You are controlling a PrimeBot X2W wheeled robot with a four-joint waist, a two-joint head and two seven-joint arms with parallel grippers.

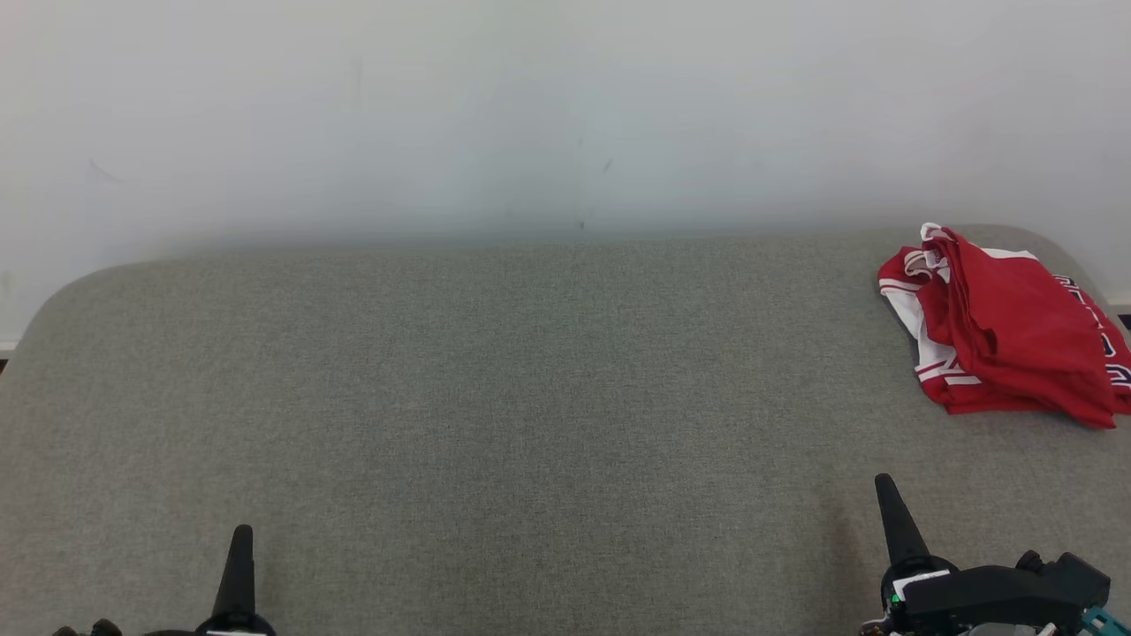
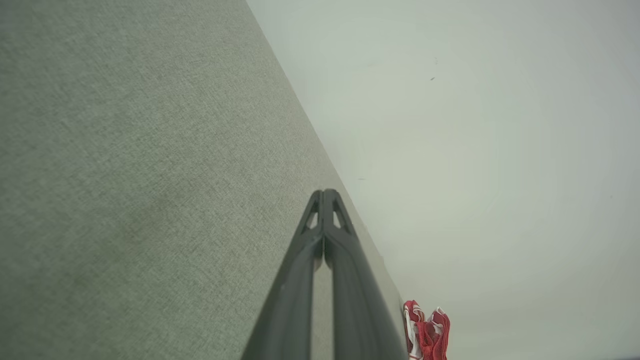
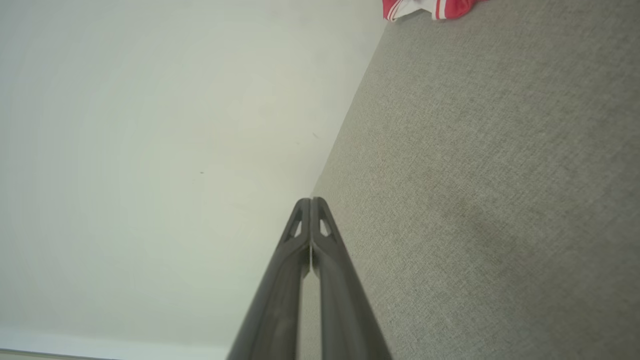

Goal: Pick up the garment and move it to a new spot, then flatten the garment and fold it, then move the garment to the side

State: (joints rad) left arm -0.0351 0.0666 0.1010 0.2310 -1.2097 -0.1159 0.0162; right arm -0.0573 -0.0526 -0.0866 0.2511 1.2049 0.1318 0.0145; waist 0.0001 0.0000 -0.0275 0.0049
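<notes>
A red garment (image 1: 1007, 331) with white trim lies bunched at the far right of the grey fabric table (image 1: 530, 397). Its edge also appears in the left wrist view as a small red heap (image 2: 427, 332) and at the top of the right wrist view (image 3: 430, 7). My left gripper (image 1: 239, 539) rests low at the near left, fingers pressed together with nothing between them (image 2: 324, 192). My right gripper (image 1: 888, 490) sits at the near right, well short of the garment, also shut and empty (image 3: 311, 200).
A pale wall (image 1: 565, 115) runs directly behind the table's far edge. The table has rounded far corners, and the garment lies close to the right one.
</notes>
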